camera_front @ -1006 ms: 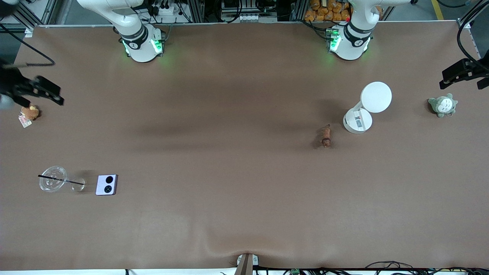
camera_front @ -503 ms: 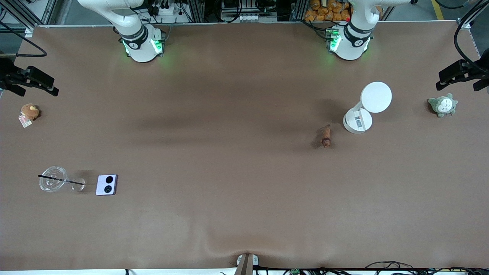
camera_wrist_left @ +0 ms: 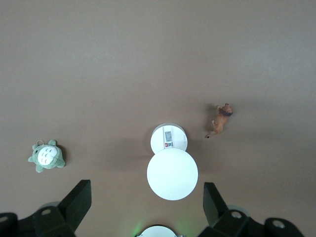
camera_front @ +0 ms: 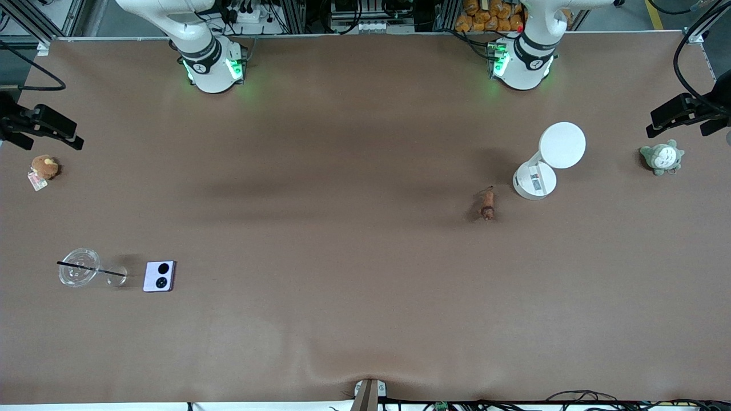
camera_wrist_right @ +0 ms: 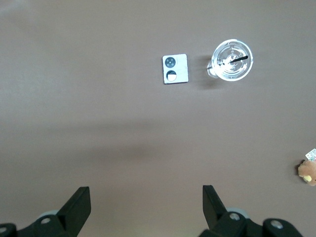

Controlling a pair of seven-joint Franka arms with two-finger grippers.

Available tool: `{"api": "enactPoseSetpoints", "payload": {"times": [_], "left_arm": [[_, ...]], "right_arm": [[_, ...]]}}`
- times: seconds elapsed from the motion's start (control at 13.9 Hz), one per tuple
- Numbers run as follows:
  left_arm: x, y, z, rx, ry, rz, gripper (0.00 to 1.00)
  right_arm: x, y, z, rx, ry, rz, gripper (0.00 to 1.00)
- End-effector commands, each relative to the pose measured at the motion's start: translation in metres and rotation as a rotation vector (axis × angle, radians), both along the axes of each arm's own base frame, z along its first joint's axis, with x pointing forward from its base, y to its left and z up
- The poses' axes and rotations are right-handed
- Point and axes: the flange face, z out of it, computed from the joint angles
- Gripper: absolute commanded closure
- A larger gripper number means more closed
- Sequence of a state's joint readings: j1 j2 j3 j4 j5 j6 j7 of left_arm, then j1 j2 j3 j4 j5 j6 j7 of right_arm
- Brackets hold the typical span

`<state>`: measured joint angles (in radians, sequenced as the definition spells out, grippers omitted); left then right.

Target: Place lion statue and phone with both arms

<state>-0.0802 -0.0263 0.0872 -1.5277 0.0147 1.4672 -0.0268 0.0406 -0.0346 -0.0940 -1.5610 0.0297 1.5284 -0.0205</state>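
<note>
The lion statue (camera_front: 487, 205), a tiny reddish-brown figurine, lies on the table beside a white stand; it also shows in the left wrist view (camera_wrist_left: 221, 120). The lilac phone (camera_front: 159, 276) lies flat with its two black circles up, toward the right arm's end; it also shows in the right wrist view (camera_wrist_right: 175, 69). My left gripper (camera_front: 677, 117) hangs high over the left arm's end of the table, open and empty (camera_wrist_left: 146, 190). My right gripper (camera_front: 48, 130) hangs high over the right arm's end, open and empty (camera_wrist_right: 146, 192).
A white stand with a round disc (camera_front: 549, 160) is next to the lion. A grey-green plush (camera_front: 661, 157) sits at the left arm's end. A brown plush with a tag (camera_front: 43, 169) and a clear glass cup with a black stick (camera_front: 80, 267) sit at the right arm's end.
My right gripper has drawn back toward the table's end and away from the brown plush. My left gripper has shifted slightly. The lion and phone have not moved.
</note>
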Motion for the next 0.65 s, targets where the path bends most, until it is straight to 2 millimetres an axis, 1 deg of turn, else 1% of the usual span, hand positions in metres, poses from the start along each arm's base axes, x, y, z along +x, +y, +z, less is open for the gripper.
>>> {"api": "enactPoseSetpoints", "payload": {"times": [0.0,0.14,0.22,0.36,0.57], "left_arm": [[0.002,0.003,0.002,-0.009,-0.002,0.019,0.0],[0.002,0.004,0.002,-0.008,0.001,0.01,0.0],[0.002,0.005,0.002,-0.002,0.001,0.011,0.0],[0.002,0.006,0.002,0.0,0.001,0.009,0.0],[0.002,0.005,0.002,0.0,0.001,0.008,0.0]], "right_arm": [[0.005,-0.004,0.005,0.014,0.0,-0.01,0.0],[0.002,-0.006,0.002,0.016,0.024,-0.015,0.0],[-0.001,-0.013,0.001,0.017,0.048,-0.029,0.0],[-0.004,-0.021,0.002,0.017,0.052,-0.043,0.0],[-0.005,-0.025,0.003,0.008,0.05,-0.046,0.0]]}}
